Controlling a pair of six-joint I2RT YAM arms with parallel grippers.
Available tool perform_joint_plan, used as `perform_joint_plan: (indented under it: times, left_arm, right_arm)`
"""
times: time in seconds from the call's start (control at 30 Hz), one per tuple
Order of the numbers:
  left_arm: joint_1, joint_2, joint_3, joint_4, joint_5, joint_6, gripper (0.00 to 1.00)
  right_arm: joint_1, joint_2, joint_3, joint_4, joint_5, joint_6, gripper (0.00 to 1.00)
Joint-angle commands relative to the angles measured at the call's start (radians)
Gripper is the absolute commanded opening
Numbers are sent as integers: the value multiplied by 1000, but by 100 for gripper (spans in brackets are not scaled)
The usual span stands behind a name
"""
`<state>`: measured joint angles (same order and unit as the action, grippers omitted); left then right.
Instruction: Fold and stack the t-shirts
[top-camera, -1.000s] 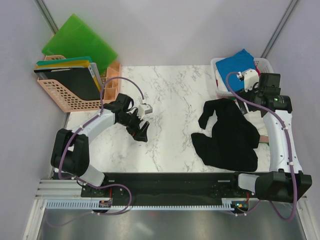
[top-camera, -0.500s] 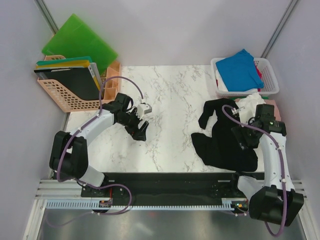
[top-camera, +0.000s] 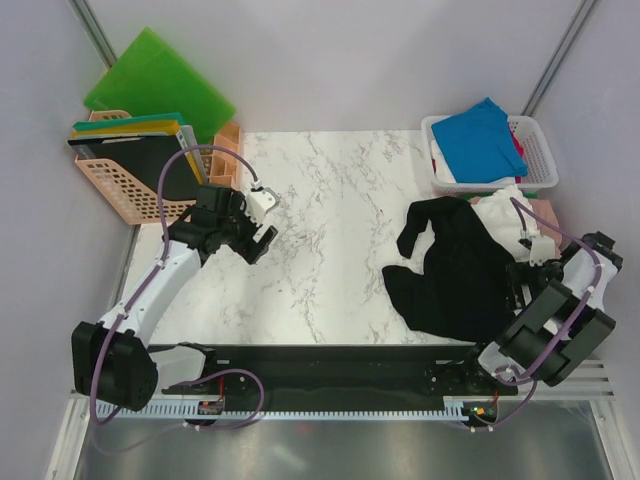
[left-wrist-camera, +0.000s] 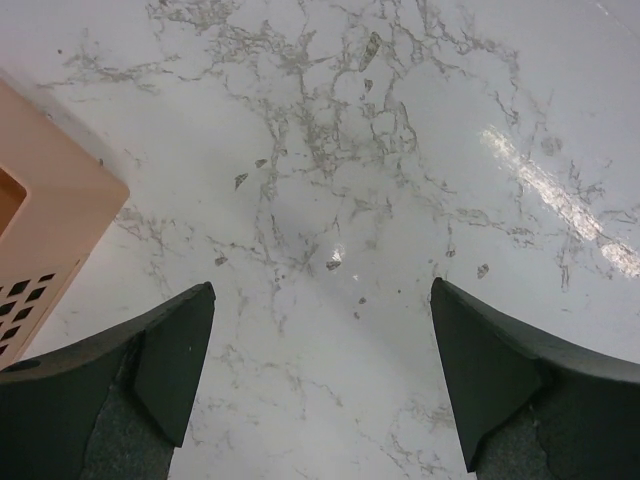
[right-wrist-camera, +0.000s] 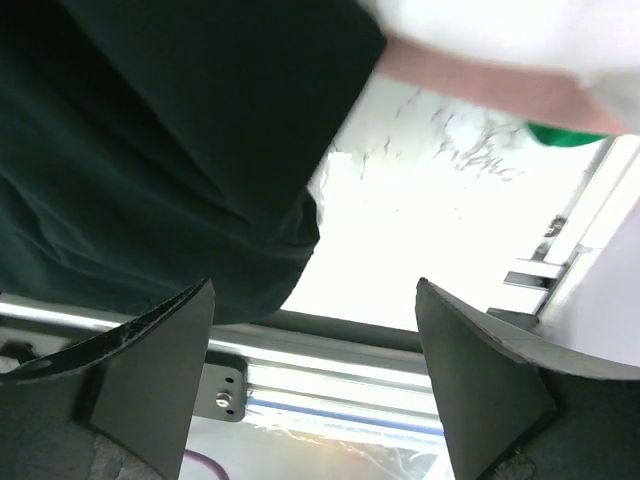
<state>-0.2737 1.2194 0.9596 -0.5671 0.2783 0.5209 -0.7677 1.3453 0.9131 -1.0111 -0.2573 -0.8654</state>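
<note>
Bright, even light falls from above, leaving soft shadows on the tabletop (top-camera: 340, 200). The left wrist view catches a glare streak on the tabletop's right. The right wrist view is blurred, its tabletop patch seemingly overexposed.

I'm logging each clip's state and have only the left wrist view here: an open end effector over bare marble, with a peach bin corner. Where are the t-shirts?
Observer: A black t-shirt lies crumpled and unfolded on the right side of the table.
Operator: Is the right end effector holding it?
Observer: No. The right end effector is open and empty, at that shirt's near right edge.
Operator: Any other shirts?
Observer: A blue t-shirt tops a pile in the white basket at the back right corner.
</note>
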Motion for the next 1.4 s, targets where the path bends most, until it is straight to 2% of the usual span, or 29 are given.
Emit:
perform_joint_plan:
  times: [0.0,0.17,0.37,0.53,0.77,0.83,0.87,0.9,0.93,0.97,1.13,1.17,1.3,1.37]
  left_arm:
    - [7,-18,18,23,-73,53,96]
    - [8,20,33,23,-73,48,95]
    - [8,51,56,21,-39,21,95]
    - [8,46,48,19,-47,22,95]
    - [8,19,34,10,-53,25,95]
    - [8,11,30,7,-54,28,95]
    - [8,9,30,6,-53,28,95]
    - [8,9,30,4,-56,28,95]
    - [8,11,31,4,-57,28,95]
    - [8,11,31,4,-56,28,95]
    - [8,35,45,1,-48,27,95]
    - [8,45,47,1,-44,24,95]
    - [8,58,50,4,-27,22,94]
    - [7,54,47,4,-27,22,94]
  right_arm:
    - [-64,44,21,-37,-109,-171,89]
    - [-102,126,3,-46,-134,-248,89]
    - [-99,156,56,-148,-224,-330,86]
    - [-42,176,72,-176,-250,-353,86]
    - [-1,346,125,-213,-303,-362,83]
    - [1,380,142,-216,-307,-363,72]
    - [-1,403,145,-215,-306,-363,62]
    - [1,408,147,-216,-300,-365,24]
    - [-1,410,144,-215,-295,-366,7]
    - [-1,396,141,-215,-290,-368,0]
    - [-12,238,138,-230,-258,-395,0]
    - [-12,214,145,-274,-258,-408,0]
    - [-12,117,265,-427,-298,-471,0]
    - [-10,68,312,-449,-335,-445,0]
